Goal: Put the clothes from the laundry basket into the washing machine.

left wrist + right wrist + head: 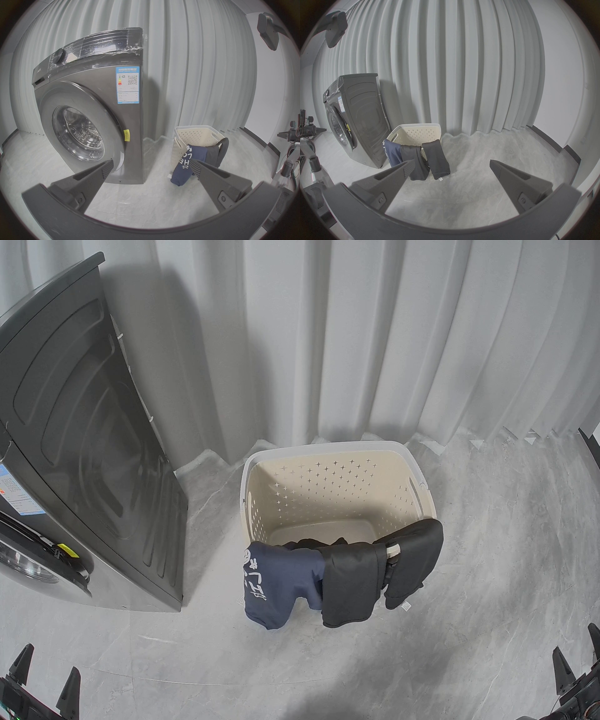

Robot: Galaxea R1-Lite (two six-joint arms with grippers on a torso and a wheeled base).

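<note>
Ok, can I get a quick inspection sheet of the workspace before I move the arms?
Surface: grey floor.
Job's things: laundry basket upright; navy shirt, middle dark garment and right-hand dark garment draped over its near rim; washing machine to its left, door looks shut.
Clutter: nothing seen.
Grippers: left gripper and right gripper open, empty, short of the basket.
Cables: nothing seen.
Surroundings: white curtain behind.
</note>
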